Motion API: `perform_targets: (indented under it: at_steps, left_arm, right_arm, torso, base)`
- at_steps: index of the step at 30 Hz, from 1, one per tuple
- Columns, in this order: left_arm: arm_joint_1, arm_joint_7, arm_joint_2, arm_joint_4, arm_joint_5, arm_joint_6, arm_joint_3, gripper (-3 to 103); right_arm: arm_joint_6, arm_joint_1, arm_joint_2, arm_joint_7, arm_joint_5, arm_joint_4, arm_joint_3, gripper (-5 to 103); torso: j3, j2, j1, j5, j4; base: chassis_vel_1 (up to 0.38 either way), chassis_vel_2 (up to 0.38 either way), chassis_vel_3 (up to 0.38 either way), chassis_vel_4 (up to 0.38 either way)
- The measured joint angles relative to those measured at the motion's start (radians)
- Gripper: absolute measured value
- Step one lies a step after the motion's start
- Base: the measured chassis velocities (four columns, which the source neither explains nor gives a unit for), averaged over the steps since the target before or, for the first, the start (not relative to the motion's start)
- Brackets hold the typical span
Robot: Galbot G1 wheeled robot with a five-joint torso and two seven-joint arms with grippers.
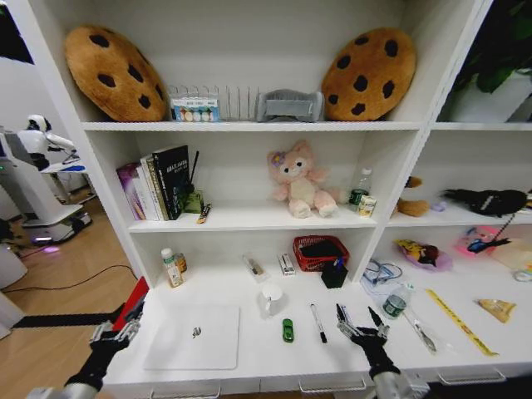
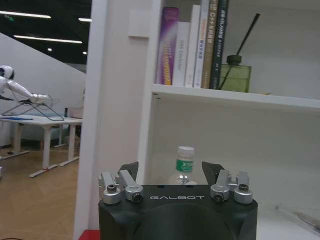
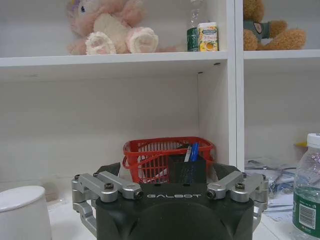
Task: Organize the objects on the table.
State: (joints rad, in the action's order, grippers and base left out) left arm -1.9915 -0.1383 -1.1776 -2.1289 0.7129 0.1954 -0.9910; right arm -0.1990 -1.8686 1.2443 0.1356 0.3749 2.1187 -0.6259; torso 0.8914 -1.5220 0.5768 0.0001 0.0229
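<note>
**Head view.** The wide white table [image 1: 249,291] has a smooth, hard top. On it lie a thin silver laptop [image 1: 194,336], closed and flat; a tiny green item [image 1: 288,330]; a black marker [image 1: 318,322], slim and cylindrical; and a white mug [image 1: 270,300]. A small clear bottle with a green label [image 1: 396,301] stands near the right gripper, and a second bottle with a white cap [image 1: 171,268] stands at the back left. A red mesh basket [image 1: 320,252] and a black pen holder [image 1: 334,273] sit against the shelf upright.

The left gripper [image 1: 116,332] hovers over the table's left front edge, jaws released and holding nothing. The right gripper [image 1: 361,322] hovers at the front, between marker and green-labelled bottle, jaws likewise spread and empty.

Hazards, as judged:
- The marker is round and may roll when nudged by one finger.
- The green-labelled bottle is light, upright and close to the right gripper; a sideways sweep could topple it.
- The laptop is thin and flush with the top; fingers may scrape or slip rather than get under it.

**Left wrist view.** The released left gripper [image 2: 178,175] faces the white-capped bottle [image 2: 183,166] below a shelf of upright books [image 2: 192,42].

**Right wrist view.** The right gripper's jaws [image 3: 168,172] stand apart, facing the red basket [image 3: 167,155]. The mug's [image 3: 22,212] glossy curved side lies close on one side and the green-labelled bottle [image 3: 308,192] close on the other; either could be struck when the arm swings.
</note>
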Motion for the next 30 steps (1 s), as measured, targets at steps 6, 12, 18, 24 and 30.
perform_targets:
  at_steps: [6, 12, 18, 24, 30]
  left_arm:
    - [-0.022, -0.011, -0.017, 0.032, 0.045, 0.026, -0.073, 90]
    - [-0.026, -0.022, 0.000, 0.106, 0.056, 0.063, -0.103, 100]
    - [-0.023, -0.012, -0.001, 0.113, 0.044, 0.064, -0.100, 100]
    - [-0.023, -0.011, 0.000, 0.113, 0.043, 0.064, -0.099, 100]
    - [-0.023, -0.011, 0.001, 0.113, 0.041, 0.064, -0.098, 100]
  right_arm:
    - [-0.015, -0.013, -0.004, -0.008, -0.019, 0.000, 0.006, 100]
    - [-0.016, -0.013, -0.005, -0.011, -0.023, -0.013, 0.034, 100]
    - [-0.013, 0.006, 0.003, -0.013, -0.061, -0.038, 0.090, 100]
    - [-0.009, 0.034, 0.020, -0.012, -0.110, -0.062, 0.157, 100]
    - [0.001, 0.074, 0.054, -0.008, -0.188, -0.122, 0.269, 100]
  torso:
    - [0.000, 0.000, 0.000, -0.0001, -0.0001]
    - [0.000, 0.000, 0.000, -0.0002, 0.0002]
    - [0.000, 0.000, 0.000, -0.0002, 0.0001]
    - [0.000, 0.000, 0.000, -0.0003, 0.0001]
    - [0.000, 0.000, 0.000, -0.0003, 0.0001]
  base:
    - [0.000, 0.000, 0.000, 0.000]
    - [0.000, 0.000, 0.000, 0.000]
    - [0.000, 0.000, 0.000, 0.000]
    - [0.000, 0.000, 0.000, 0.000]
    - [0.000, 0.000, 0.000, 0.000]
